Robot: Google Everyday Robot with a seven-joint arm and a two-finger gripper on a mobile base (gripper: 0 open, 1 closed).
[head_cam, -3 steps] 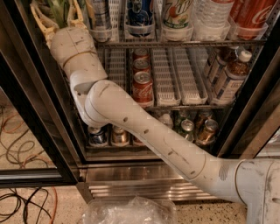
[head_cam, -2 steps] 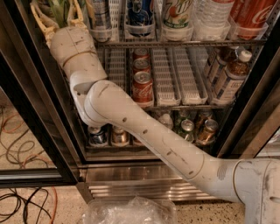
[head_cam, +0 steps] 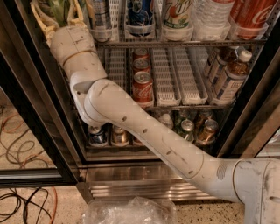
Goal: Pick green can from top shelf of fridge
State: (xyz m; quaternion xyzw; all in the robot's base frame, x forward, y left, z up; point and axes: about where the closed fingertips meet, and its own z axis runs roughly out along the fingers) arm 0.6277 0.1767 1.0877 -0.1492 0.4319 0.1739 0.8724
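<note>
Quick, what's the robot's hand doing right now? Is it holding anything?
Gripper: up at the left end of the top shelf, fingers closed around the green can, holding it.

The top shelf (head_cam: 183, 43), a grey wire rack fitted with white plastic lane trays, is loaded from left to right with the tall green can (head_cam: 61, 6), a silver can (head_cam: 99, 16), a blue can (head_cam: 140, 12), a white-and-green 7UP can (head_cam: 178, 12), a clear plastic bottle (head_cam: 211, 17) and a red cola container (head_cam: 251, 14). The pale gripper (head_cam: 59, 17) is placed at the green can, at the shelf's left end. On the middle wire rack (head_cam: 186, 104), short red cola cans (head_cam: 142, 85) are lined up in one lane, and brown white-capped bottles (head_cam: 232, 76) are stood at the right.
</note>
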